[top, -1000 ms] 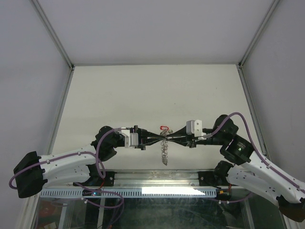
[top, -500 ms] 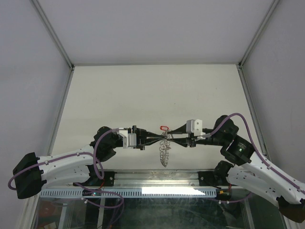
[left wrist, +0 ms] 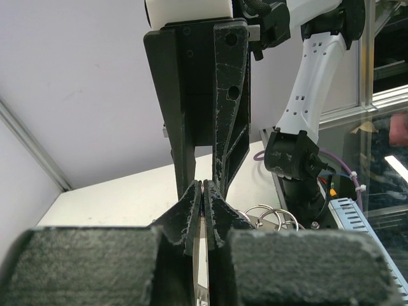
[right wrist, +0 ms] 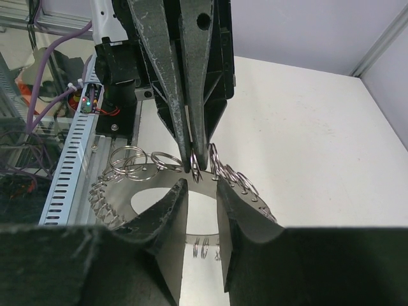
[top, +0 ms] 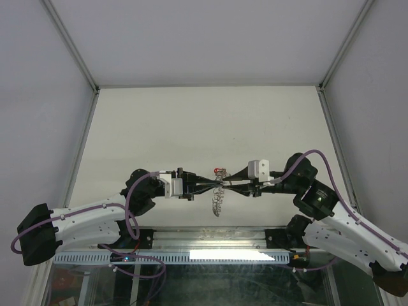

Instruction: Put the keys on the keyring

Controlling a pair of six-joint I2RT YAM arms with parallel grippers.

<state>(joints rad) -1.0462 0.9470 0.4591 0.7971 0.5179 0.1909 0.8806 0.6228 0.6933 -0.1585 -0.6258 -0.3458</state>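
Top external: right gripper (top: 227, 185) just loosened, jaws part-open, apparently gripping nothing; left gripper (top: 213, 185) stays pinched on the keyring (top: 217, 204) beneath it, so likely a regrasp.

This is a robotics lab test cell. On the overhead view, a white left arm (top: 83, 220) and right arm (top: 350, 229), draped with purple cables (top: 319, 155), are bolted to an aluminium rail (top: 210, 239) at 6 o'clock, facing a bare white tabletop (top: 191, 124). Plain grey panels (top: 210, 38) framed by aluminium posts (top: 70, 41) close it in at 9, 12 and 3 o'clock. A slotted cable duct (top: 89, 258) runs under the rail. At 10 o'clock on the right wrist view, a green indicator light (right wrist: 87, 101) glows among loose wiring.
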